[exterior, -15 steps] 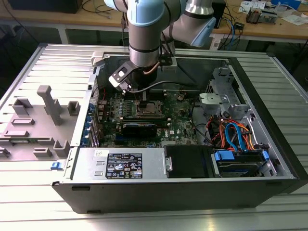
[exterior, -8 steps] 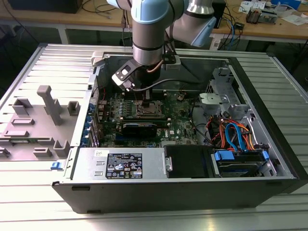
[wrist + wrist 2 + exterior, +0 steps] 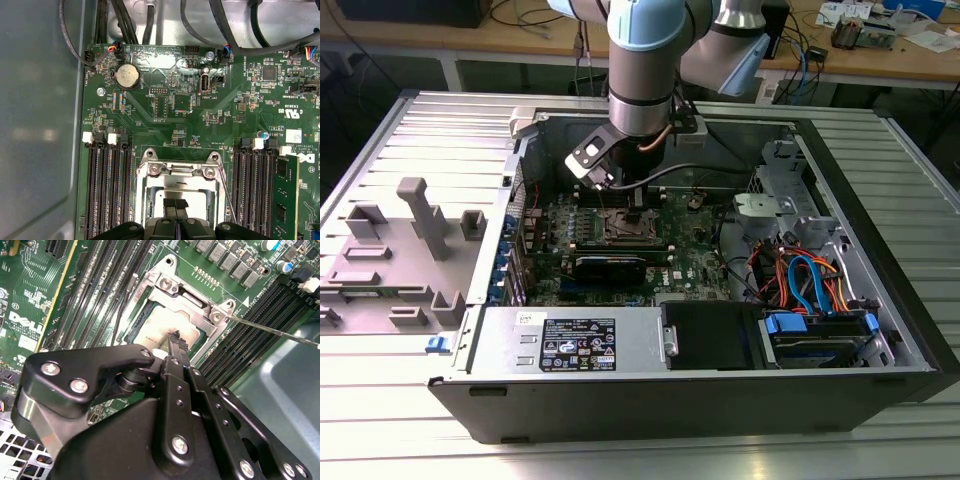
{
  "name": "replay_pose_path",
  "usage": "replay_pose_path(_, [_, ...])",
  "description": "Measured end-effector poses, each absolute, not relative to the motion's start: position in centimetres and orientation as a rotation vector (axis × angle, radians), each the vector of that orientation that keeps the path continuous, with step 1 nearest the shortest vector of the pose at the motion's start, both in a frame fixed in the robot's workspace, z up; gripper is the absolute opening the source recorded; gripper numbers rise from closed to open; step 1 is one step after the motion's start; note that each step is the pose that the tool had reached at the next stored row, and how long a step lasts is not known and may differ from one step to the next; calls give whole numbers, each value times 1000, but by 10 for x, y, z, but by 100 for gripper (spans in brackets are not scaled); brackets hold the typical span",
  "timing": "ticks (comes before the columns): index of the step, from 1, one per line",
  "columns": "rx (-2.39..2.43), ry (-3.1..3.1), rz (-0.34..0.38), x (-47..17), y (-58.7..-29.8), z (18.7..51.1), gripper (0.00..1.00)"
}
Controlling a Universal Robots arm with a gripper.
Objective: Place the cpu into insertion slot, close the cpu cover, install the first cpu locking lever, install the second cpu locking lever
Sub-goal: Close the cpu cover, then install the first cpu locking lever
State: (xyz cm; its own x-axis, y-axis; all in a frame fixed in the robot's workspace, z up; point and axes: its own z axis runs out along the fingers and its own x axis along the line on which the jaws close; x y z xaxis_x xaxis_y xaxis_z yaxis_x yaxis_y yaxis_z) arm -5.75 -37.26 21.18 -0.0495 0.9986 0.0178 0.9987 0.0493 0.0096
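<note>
Second wrist view puts the gripper (image 3: 176, 340) right over the cpu (image 3: 155, 327), which lies flat in the insertion slot (image 3: 625, 228) on the green motherboard (image 3: 165, 125), between the banks of long memory slots (image 3: 107, 190). The cpu cover (image 3: 192, 302) appears to lie down around the chip's metal top, though I cannot tell whether it is fully seated. One thin wire locking lever (image 3: 270, 330) stands out free to one side. The cpu looks light, stiff and smooth, and is probably delicate underneath, so it is best taken by its edges. The cover is thin springy sheet metal, better pushed on its frame than on the chip. In the first wrist view the two black fingertips (image 3: 170, 204) sit closed together with nothing between them, on or just above the cpu's top.
</note>
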Motion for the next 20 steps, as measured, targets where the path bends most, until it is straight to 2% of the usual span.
replay_pose_path(11, [-2161, -2271, -30, -57, -373, 213, 11])
replay_pose_path(20, [-2161, -2271, -29, -57, -373, 243, 11])
